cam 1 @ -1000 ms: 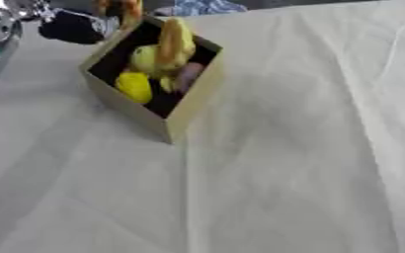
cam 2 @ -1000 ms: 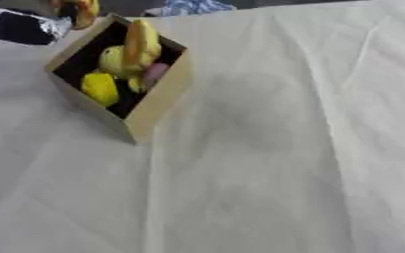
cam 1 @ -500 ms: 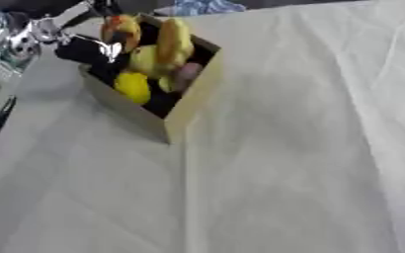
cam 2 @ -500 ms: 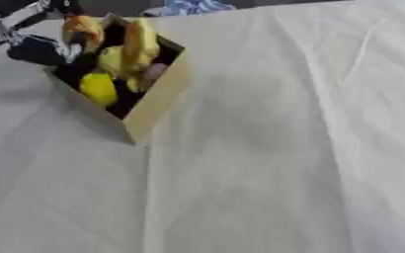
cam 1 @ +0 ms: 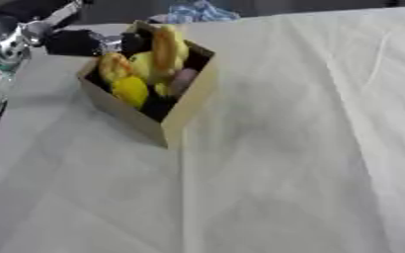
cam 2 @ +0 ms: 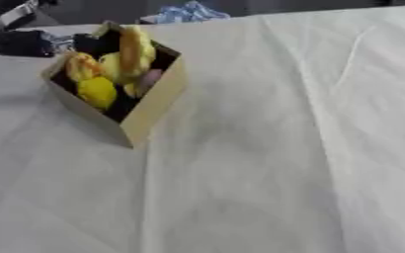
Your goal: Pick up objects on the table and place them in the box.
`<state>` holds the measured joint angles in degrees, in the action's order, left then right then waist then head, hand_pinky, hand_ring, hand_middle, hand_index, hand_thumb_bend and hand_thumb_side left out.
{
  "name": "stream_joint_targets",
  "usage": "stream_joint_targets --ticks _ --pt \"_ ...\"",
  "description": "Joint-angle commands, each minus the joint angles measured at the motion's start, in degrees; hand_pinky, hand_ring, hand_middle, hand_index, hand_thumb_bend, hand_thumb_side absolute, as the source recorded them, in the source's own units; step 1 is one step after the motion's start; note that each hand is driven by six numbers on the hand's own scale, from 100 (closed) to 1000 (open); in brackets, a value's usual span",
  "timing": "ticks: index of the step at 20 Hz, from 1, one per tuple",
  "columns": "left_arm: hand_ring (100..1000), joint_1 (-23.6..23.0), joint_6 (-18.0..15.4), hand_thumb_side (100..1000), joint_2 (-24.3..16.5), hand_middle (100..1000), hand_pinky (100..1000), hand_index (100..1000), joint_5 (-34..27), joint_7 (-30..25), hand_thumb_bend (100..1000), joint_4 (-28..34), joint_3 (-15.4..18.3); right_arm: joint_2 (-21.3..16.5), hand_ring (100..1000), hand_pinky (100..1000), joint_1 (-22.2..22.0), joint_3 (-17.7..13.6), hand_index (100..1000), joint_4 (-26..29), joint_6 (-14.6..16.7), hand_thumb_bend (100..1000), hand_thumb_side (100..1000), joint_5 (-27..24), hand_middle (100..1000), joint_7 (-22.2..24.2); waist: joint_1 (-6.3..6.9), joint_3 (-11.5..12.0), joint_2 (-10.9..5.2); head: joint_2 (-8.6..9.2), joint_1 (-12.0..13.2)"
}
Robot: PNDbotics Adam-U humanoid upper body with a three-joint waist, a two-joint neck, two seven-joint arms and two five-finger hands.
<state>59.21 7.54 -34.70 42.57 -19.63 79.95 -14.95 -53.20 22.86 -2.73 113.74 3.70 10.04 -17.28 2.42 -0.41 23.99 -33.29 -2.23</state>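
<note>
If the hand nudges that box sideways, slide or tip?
Likely slide: the box sits flat on the cloth and looks wider than tall. It is packed with yellow items, so probably bottom-heavy. The cloth may bunch under it. A tall piece sticking above the rim could topple out.

Matt cream cloth [cam 1: 284,163] over the whole table, soft-looking, creased in long shallow folds and faint wrinkles. Plain tan cardboard for the box [cam 1: 188,106], dull and unprinted on its outer walls, dark inside. Smooth, slightly shiny skin on the yellow pieces [cam 1: 130,90] in the box, much like plastic or wax; a duller, browner, bread-like surface on the long piece [cam 1: 166,44] standing among them, and a pale pinkish matt one [cam 1: 183,79] beside it. Black matt casing on the left hand [cam 1: 72,43] at the box's far corner, with bright silver metal at the arm joint [cam 1: 12,42] behind it. Crumpled blue cloth [cam 2: 184,12] at the far edge.
</note>
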Motion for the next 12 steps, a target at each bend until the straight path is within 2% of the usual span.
stream_joint_targets --ticks 1,2,3,5,7,8,9,12 --pt "894 -0.62 2.03 1000 -2.17 912 902 949 -2.16 4.21 449 5.11 2.53 -1.19 860 850 1.13 -0.17 856 0.85 0.57 100 405 -0.65 798 0.97 -0.42 0.14 -2.07 0.15 -1.83" --pt "890 -1.56 2.94 978 -2.56 906 901 940 -3.75 6.52 345 7.82 3.70 -1.24 866 852 1.34 0.00 867 0.85 0.87 100 395 -0.33 810 1.35 -0.52 0.27 -2.25 0.30 -2.28" --pt "887 -2.80 4.14 955 -2.96 903 902 937 -5.90 9.47 292 11.11 5.06 -1.23 874 855 1.62 0.23 877 0.85 1.25 100 394 0.11 822 1.77 -0.59 0.40 -2.41 0.52 -2.64" --pt "886 -6.41 6.93 922 -3.84 901 904 940 -11.68 17.25 272 19.53 8.02 -1.07 911 864 2.23 1.06 914 0.85 2.09 100 381 1.66 882 2.98 -0.72 0.64 -2.66 1.15 -3.46" --pt "896 -11.31 8.74 897 -4.68 906 908 945 -17.02 24.91 288 28.66 10.12 -0.90 975 880 2.54 3.05 966 0.85 2.82 100 414 4.43 970 5.40 -0.85 1.01 -2.81 2.07 -4.53" --pt "897 -13.65 8.81 933 -4.86 908 909 952 -18.90 28.07 298 31.71 10.85 -0.69 999 888 2.83 4.43 985 0.85 3.26 100 425 5.88 1000 7.03 -0.92 1.20 -2.88 2.40 -5.00" --pt "899 -15.59 7.97 878 -4.83 910 909 955 -20.29 31.10 304 33.25 11.41 -0.39 1000 893 3.29 5.90 995 0.85 3.68 100 431 7.37 1000 8.85 -0.99 1.37 -2.96 2.60 -5.38" --pt "909 -20.30 2.91 840 -3.10 916 912 965 -22.59 38.71 330 34.48 12.61 1.32 1000 911 6.53 10.73 1000 0.85 4.47 100 475 11.23 1000 14.57 -1.12 1.82 -3.31 2.73 -5.95"
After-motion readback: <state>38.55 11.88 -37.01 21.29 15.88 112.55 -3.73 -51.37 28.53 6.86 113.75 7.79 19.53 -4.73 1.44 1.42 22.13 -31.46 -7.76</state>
